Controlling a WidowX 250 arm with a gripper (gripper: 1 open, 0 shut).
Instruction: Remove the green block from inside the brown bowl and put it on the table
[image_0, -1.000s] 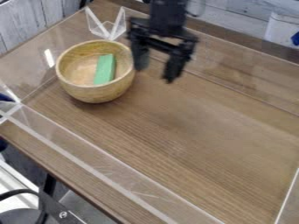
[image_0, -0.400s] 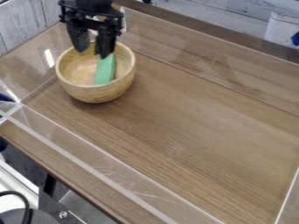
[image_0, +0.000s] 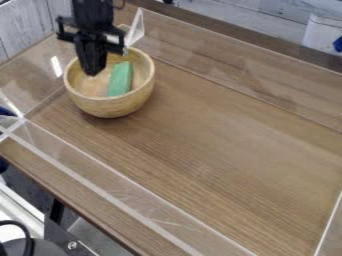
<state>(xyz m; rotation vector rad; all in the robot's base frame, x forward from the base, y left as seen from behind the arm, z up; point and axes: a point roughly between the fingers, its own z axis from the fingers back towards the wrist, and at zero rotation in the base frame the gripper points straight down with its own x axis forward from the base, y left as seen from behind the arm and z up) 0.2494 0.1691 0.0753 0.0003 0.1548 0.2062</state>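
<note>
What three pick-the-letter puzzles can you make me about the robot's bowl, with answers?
1. Where is the green block?
A) On the bare table
B) Inside the bowl
C) Under the bowl

2. What colour is the bowl?
A) Light tan
B) Blue
C) Red

3. How does the bowl stand?
A) Upside down
B) On its side
C) Upright, opening up

Answers:
1 B: the block shows within the bowl's round rim.
2 A: its outer wall is pale, woody tan.
3 C: you can look down into it, and its base sits on the table.
</note>
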